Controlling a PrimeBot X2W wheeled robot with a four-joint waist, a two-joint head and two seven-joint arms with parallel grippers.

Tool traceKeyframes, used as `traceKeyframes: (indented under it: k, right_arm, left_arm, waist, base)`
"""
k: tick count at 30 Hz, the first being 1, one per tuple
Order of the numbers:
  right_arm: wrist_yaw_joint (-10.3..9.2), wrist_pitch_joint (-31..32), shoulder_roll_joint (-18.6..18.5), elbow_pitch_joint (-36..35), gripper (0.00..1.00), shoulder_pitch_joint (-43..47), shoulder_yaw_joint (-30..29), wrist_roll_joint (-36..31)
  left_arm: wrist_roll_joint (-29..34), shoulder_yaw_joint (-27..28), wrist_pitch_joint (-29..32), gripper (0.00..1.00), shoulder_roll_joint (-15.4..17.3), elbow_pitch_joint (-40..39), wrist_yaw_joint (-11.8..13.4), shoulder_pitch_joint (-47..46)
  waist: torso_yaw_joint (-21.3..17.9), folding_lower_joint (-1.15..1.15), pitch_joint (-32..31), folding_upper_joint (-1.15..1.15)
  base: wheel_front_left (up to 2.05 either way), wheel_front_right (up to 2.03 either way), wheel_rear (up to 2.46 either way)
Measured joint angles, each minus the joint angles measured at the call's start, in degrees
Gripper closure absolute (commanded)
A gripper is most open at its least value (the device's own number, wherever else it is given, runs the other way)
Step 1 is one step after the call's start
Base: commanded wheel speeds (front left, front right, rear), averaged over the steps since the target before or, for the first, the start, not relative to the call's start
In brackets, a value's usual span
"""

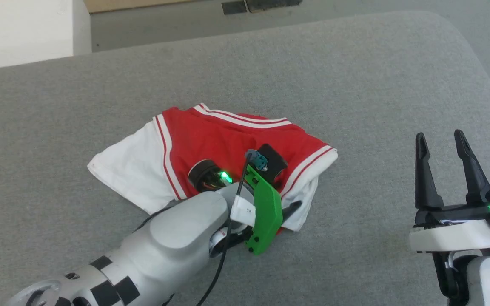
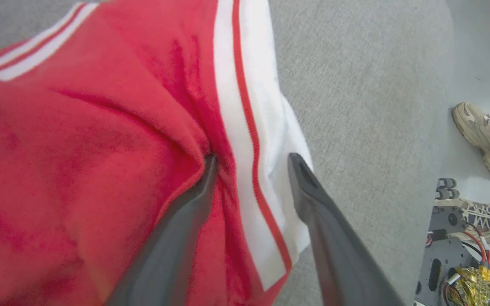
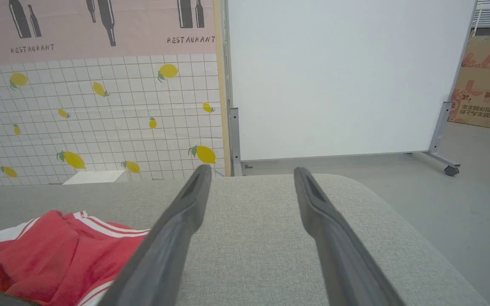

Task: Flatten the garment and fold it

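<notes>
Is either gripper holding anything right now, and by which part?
Nothing is held. Left gripper is open, fingers straddling the garment at its striped trim; right gripper is open, clear of it.

One red and white garment [image 1: 211,140] lies on one grey padded table [image 1: 355,85]. There are two robot grippers, the left gripper [image 2: 251,159] and the right gripper [image 1: 439,135], each with two dark fingers [image 3: 177,229], four in all. A person's two pale trainers [image 2: 483,140] stand on the floor. Beyond are one white partition panel [image 3: 347,76] and one cardboard box [image 3: 487,85].
</notes>
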Motion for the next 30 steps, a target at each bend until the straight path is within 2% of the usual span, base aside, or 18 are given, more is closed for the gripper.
traceKeyframes:
  k: [4,7,9,12,14,16,19,22,25,30]
  right_arm:
    - [0.00,0.00,-0.01,0.30,0.00,1.16,-0.43,-0.38]
    - [0.00,0.00,-0.01,0.43,0.00,2.24,-0.69,-0.82]
    - [0.00,0.00,-0.01,0.44,0.00,2.77,-0.83,-0.83]
    - [0.00,0.00,-0.02,0.38,0.00,3.66,-1.10,-0.85]
    - [0.00,0.01,0.00,0.29,0.00,3.97,-1.25,-0.86]
    - [0.00,0.00,0.00,0.19,0.00,4.30,-1.52,-0.86]
    - [0.00,0.00,-0.01,0.13,0.00,4.50,-1.80,-0.87]
    - [0.00,0.00,0.00,0.08,0.00,4.85,-2.12,-0.86]
    - [0.00,0.00,0.01,0.05,0.00,5.30,-2.34,-0.83]
    - [0.00,0.00,0.00,-0.11,0.00,5.81,-2.72,-0.62]
  left_arm:
    - [3.72,1.25,-11.29,0.00,-1.04,1.33,0.55,-0.05]
    - [6.08,2.71,-18.53,0.00,-1.56,1.22,3.49,-0.03]
    - [7.92,3.80,-23.49,0.00,-1.64,1.01,6.61,-0.01]
    - [11.32,6.70,-27.63,0.00,-1.21,0.08,12.98,0.42]
    - [13.56,9.59,-28.17,0.00,-0.58,-1.49,16.93,1.27]
    - [17.95,14.88,-28.20,0.00,0.96,-6.14,21.31,2.93]
    - [24.74,21.70,-28.41,0.00,3.37,-13.06,25.84,6.88]
    - [29.11,28.75,-28.43,0.00,4.74,-19.23,27.92,13.06]
    - [32.89,35.31,-28.43,0.00,5.49,-23.73,28.94,19.24]
    - [36.15,45.12,-28.43,0.00,5.10,-27.57,28.17,29.12]
  waist:
    - [1.17,0.00,-2.26,0.00]
    - [2.30,0.00,-4.18,0.00]
    - [3.08,0.00,-5.37,0.00]
    - [4.70,0.00,-6.98,0.00]
    - [5.72,0.00,-7.75,0.00]
    - [6.85,0.00,-8.50,0.00]
    - [8.24,0.00,-9.45,0.00]
    - [9.37,0.00,-10.34,0.00]
    - [10.16,0.00,-11.19,0.00]
    - [10.98,0.00,-12.26,0.00]
  base:
    - [0.00,0.00,0.00]
    - [0.00,0.00,0.00]
    - [0.00,0.00,0.00]
    - [0.00,0.00,0.00]
    - [0.00,0.00,0.00]
    - [0.00,0.00,0.00]
    - [0.00,0.00,0.00]
    - [0.00,0.00,0.00]
    - [0.00,0.00,0.00]
    - [0.00,0.00,0.00]
